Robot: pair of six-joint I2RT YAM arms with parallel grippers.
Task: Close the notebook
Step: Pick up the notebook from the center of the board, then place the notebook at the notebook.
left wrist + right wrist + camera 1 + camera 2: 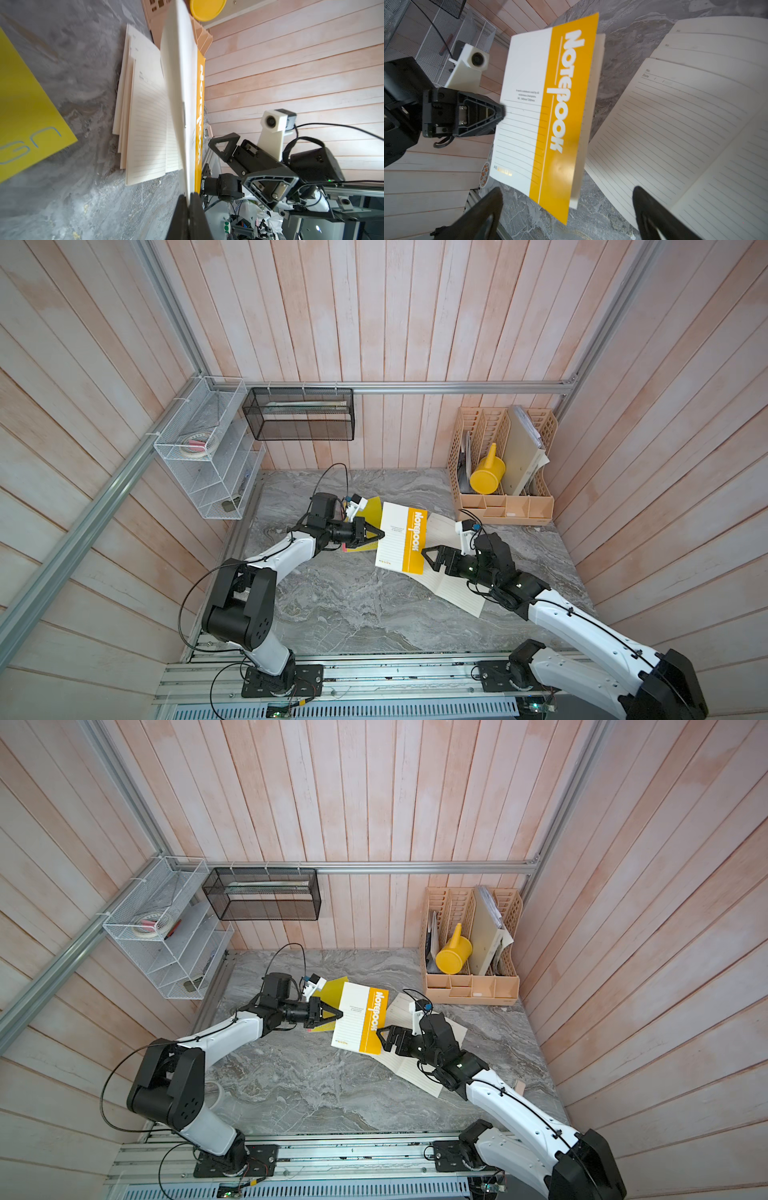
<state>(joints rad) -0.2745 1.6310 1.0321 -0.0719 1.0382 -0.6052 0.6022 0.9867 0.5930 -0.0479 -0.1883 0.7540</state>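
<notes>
Grey stone tabletop (332,605) holds the open notebook (401,539) in the middle. The right gripper (428,559) sits spread wide, just beside the yellow side of the lifted closed notebook. The left gripper (380,536) pinches the closed notebook's white edge, holding it up over the table.

notebook (399,539) cover's white with an orange stripe, cream lined pages, grey marbled table (340,605), yellow jug (486,477) far right

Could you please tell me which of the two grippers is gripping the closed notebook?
The left gripper: shut on the white edge of the closed notebook; the right gripper stands open by its orange band, holding nothing.
</notes>
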